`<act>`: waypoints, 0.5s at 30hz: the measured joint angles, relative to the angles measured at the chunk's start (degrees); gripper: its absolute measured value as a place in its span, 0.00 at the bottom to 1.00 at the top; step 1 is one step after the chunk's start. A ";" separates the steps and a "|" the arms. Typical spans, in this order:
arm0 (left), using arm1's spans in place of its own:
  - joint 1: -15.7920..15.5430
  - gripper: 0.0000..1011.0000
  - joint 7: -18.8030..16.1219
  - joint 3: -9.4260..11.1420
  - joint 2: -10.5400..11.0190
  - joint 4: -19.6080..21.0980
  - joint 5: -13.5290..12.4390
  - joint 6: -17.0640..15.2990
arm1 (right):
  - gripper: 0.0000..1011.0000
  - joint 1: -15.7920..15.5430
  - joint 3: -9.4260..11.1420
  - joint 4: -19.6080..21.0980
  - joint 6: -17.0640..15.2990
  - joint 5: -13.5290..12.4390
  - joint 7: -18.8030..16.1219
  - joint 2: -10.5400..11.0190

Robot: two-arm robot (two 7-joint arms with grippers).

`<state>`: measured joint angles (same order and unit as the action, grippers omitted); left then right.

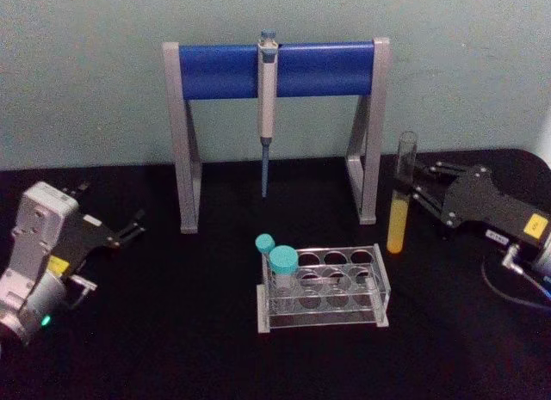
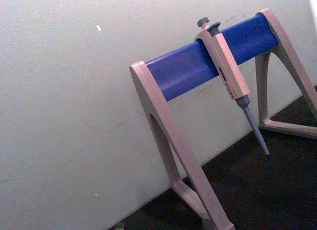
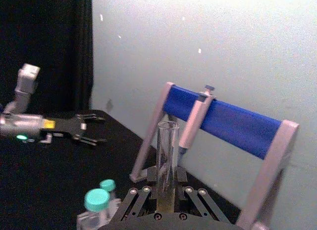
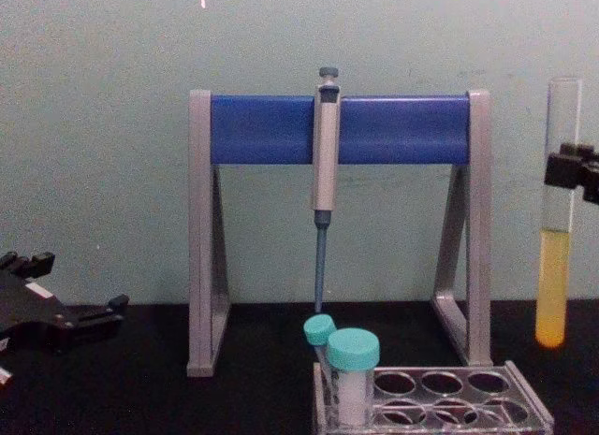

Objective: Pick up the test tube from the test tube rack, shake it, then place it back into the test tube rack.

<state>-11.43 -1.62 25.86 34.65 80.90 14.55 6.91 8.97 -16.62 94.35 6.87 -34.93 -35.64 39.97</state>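
The test tube (image 1: pixel 398 224) is gripped upright by the right claw (image 1: pixel 414 192), clear of the rack (image 1: pixel 382 288) (room for shaking), the left claw (image 1: pixel 114 212) parked wide at the desk's (image 1: pixel 172 331) left

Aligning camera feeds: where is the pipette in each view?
Head: pipette top centre, hanging on the blue bar.
Chest: pipette top centre, same bar.
Left wrist: pipette hanging tilted on the bar.
Right wrist: pipette just beyond the test tube held by the right gripper.
Shared landmark: the blue bar.
Left gripper parked at left, open.
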 joint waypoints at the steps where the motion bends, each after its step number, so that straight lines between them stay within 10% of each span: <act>1: 0.00 0.99 0.00 0.00 0.00 0.00 0.00 0.00 | 0.22 0.33 -0.05 -0.22 -0.09 0.47 0.22 -0.11; 15: 0.00 0.99 0.00 0.00 0.00 0.00 0.00 0.00 | 0.22 9.74 -3.74 -8.15 0.04 4.32 -1.19 -6.32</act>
<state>-11.43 -1.62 25.86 34.65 80.90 14.55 6.91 18.71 -20.36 86.20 6.91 -30.61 -36.83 33.65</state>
